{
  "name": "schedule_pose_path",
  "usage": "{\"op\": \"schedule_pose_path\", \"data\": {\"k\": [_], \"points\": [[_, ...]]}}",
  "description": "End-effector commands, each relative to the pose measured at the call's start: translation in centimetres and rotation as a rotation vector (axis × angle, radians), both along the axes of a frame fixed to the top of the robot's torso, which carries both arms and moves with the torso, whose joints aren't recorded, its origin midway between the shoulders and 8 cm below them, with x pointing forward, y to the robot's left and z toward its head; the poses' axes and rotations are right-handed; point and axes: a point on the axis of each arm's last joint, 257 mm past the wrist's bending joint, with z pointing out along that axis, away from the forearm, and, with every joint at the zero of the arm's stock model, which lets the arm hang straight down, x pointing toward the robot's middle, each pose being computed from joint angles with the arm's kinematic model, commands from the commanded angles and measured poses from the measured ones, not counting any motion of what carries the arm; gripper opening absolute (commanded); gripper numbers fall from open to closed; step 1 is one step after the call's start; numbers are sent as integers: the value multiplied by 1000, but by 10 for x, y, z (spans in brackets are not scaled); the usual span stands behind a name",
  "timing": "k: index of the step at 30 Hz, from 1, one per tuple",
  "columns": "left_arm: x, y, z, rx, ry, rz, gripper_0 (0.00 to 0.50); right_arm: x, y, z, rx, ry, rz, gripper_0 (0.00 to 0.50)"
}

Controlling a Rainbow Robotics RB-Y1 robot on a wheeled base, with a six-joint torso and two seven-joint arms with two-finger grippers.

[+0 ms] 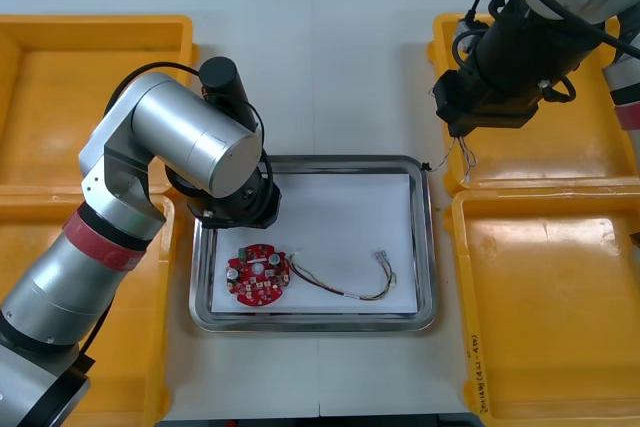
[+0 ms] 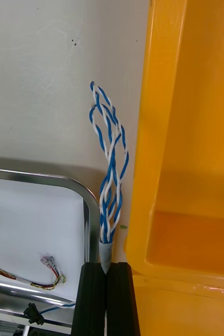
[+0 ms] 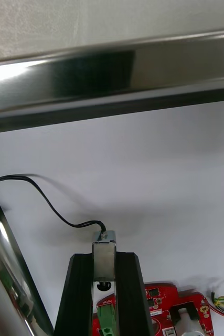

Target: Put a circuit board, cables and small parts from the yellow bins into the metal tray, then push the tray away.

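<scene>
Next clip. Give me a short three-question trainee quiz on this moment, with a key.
1. The right gripper, beside the metal tray's far right corner, is shut on: A) a black cable B) the twisted blue and white cable C) nothing.
2. True or false: the left gripper, over the tray, grips a small metal part.
3. Fill in: the red and yellow cable lies in the tray beside the round red ___.
Key: 1 B; 2 true; 3 circuit board.

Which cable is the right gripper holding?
The twisted blue and white cable, in the right gripper beside the tray's corner; the red and yellow cable lies inside.
</scene>
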Motion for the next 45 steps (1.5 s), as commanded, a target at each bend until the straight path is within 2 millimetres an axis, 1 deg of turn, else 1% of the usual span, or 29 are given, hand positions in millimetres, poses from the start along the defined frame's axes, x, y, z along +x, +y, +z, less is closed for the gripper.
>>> {"op": "schedule_pose_path", "data": {"k": [1,2,3,7,10,16,21,22,23,24,26,28,29,30,32,34,36,38,41,42,45], "points": [[-4,-16,-2,-5,-10,-44,382,0,1,7,-9,-25,-11,0],[-4,-16,-2,-6,-11,-43,472,1,1,8,-10,-26,-9,0],[-3,-16,-2,-7,-13,-41,500,0,1,7,-10,-25,-9,0],[-3,-17,2,-13,-22,-41,500,0,1,7,-11,-24,-8,0],[0,-18,16,-35,-50,-30,500,0,1,7,-11,-24,-8,0],[1,-13,46,-51,-97,-13,500,1,1,8,-11,-26,-8,0],[-2,2,75,-56,-127,30,500,0,1,7,-8,-21,-5,0],[0,2,86,-75,-156,38,500,0,1,7,-8,-21,-5,0],[2,2,92,-84,-173,45,500,0,2,8,-8,-24,-3,0],[5,5,104,-99,-209,58,500,-1,2,7,-8,-21,-2,0],[10,8,122,-121,-253,74,500,-1,3,8,-5,-23,5,0],[13,10,131,-127,-277,78,500,-1,4,8,-4,-21,13,0],[16,13,141,-132,-299,85,500,-2,5,7,-6,-20,26,0],[17,15,144,-133,-306,88,500,-2,7,8,-5,-21,34,0],[21,21,155,-150,-330,110,500,-5,10,6,-17,-21,71,0],[24,28,161,-159,-341,131,500,-6,12,6,-35,-29,114,0],[31,37,174,-163,-369,151,500,-7,14,4,-53,-35,160,0],[36,47,183,-156,-383,169,500,-9,17,3,-64,-39,202,0],[45,64,194,-155,-380,197,500,-11,24,3,-82,-52,279,0],[46,66,196,-156,-378,200,500,-12,26,2,-85,-54,292,0],[52,83,204,-151,-364,219,500,-16,36,2,-101,-68,368,0]]}}
